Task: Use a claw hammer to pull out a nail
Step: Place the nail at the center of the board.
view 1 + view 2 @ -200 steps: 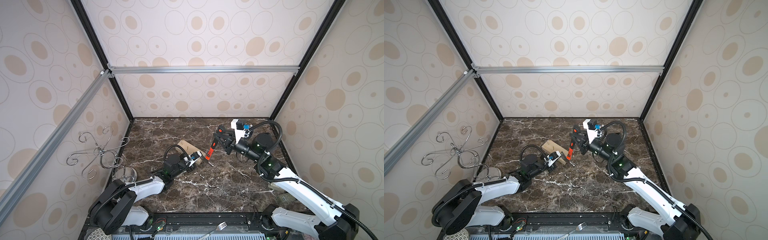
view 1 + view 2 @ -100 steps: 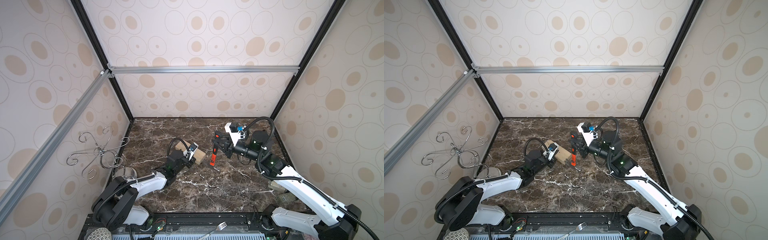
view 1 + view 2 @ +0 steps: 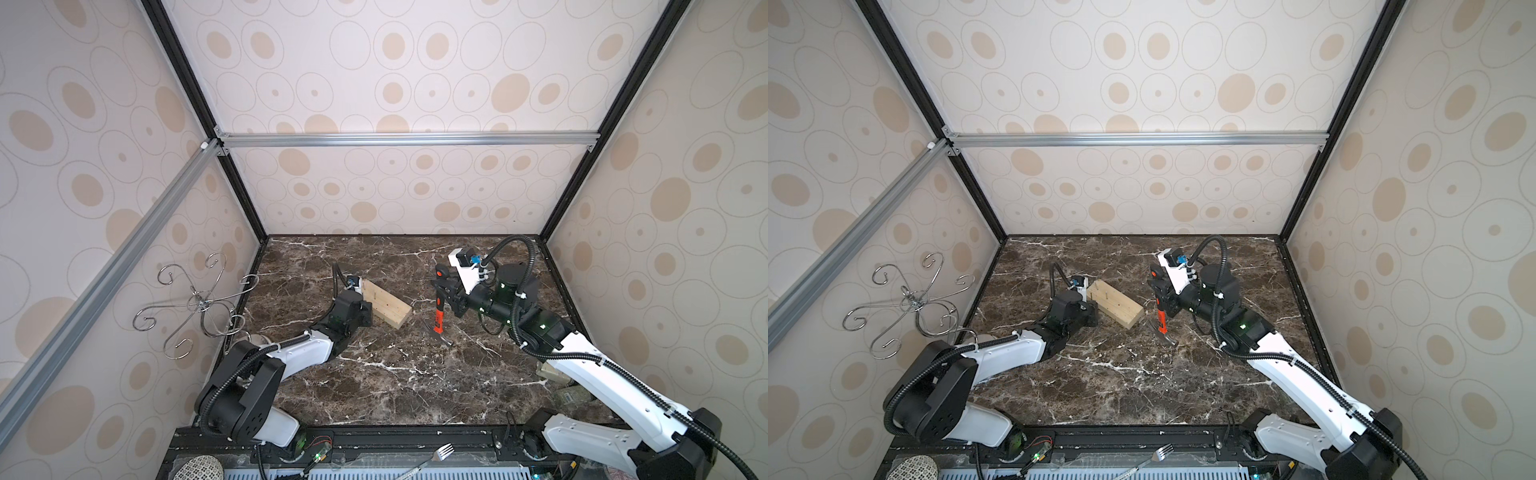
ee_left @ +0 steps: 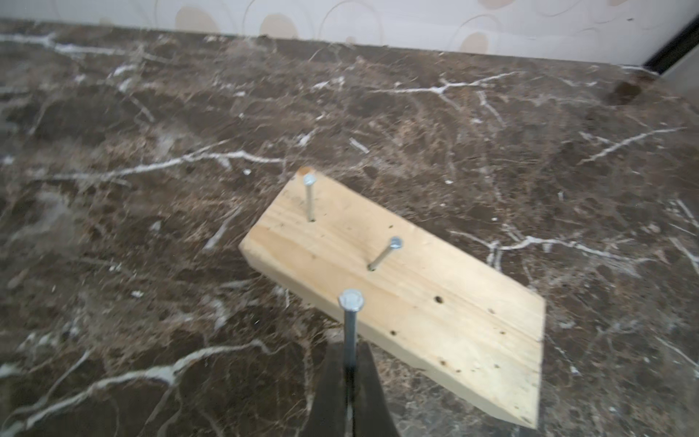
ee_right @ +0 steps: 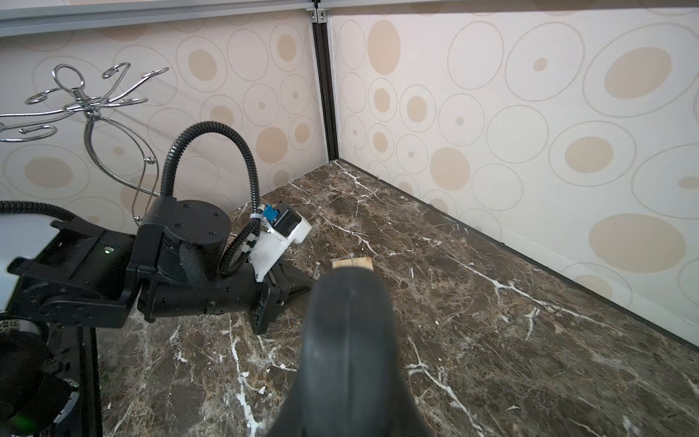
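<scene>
At the near edge, in front of the arm bases, a silver fork [image 3: 436,454] lies on the rail. Beyond it spreads the dark marbled table [image 3: 395,386].

The right end effector [image 3: 445,297] is clamped on the claw hammer [image 3: 438,316] — its jaws grip the black upper part of the handle, and the orange-red part hangs below the end effector, with the steel head and claw in the air well above the table. In the right wrist view the black handle end [image 5: 350,340] fills the foreground.

To the left of the hammer, near it but apart, lies a pale wood block [image 3: 386,305] flat on the table, set at an angle. The left end effector [image 4: 350,382] sits at the block's left side, its jaws pressed together on a loose nail [image 4: 351,325] that points away from it — the head stands clear above the block in the left wrist view. Two more nails stand in the block farther out: a tilted nail [image 4: 385,252] and an upright nail [image 4: 309,198] near the far end.

Off to the far left, by the wall, stands a chrome wire rack [image 3: 199,301].
</scene>
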### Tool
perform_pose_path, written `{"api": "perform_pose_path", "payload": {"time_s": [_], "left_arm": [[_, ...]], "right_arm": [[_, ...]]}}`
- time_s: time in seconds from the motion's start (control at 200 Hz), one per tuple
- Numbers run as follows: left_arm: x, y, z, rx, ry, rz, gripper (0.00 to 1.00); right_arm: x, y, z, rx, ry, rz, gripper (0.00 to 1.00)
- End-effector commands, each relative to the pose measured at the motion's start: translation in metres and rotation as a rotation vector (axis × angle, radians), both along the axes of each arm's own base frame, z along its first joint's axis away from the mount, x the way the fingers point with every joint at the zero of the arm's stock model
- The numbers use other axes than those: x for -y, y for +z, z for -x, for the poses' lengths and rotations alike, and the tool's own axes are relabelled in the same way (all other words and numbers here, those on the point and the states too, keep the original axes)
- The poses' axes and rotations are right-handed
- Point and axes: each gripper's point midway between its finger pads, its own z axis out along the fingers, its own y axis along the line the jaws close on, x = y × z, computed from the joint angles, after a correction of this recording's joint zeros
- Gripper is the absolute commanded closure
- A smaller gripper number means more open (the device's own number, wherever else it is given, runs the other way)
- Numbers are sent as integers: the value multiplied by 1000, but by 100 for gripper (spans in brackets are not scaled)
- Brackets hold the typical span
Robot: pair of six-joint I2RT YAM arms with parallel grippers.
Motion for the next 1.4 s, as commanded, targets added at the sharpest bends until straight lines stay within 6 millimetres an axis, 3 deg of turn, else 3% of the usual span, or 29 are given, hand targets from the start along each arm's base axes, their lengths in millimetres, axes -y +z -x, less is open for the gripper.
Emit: {"api": "perform_pose_path", "payload": {"time_s": [0.0,0.305,0.48,0.595,0.68,0.845,1.131,1.391], "left_arm": [[-7,-26,10,-114,72,70,100],[-15,-70,25,-254,120,97,100],[-17,-79,28,-274,130,98,100],[-18,-83,34,-287,132,101,93],[-18,-80,32,-278,130,103,80],[-19,-67,26,-245,135,90,65],[-32,-6,-8,-93,134,19,43],[-53,-10,-58,-167,126,34,36]], "right_arm": [[3,29,0,91,-13,-63,100],[-2,16,2,62,16,-56,100],[0,10,2,60,11,-33,100],[0,8,1,57,9,-28,100],[-2,5,-1,51,10,-23,100],[-7,2,-5,46,23,-10,100],[-18,4,-8,76,73,1,100],[-27,8,-13,107,104,-1,100]]}}
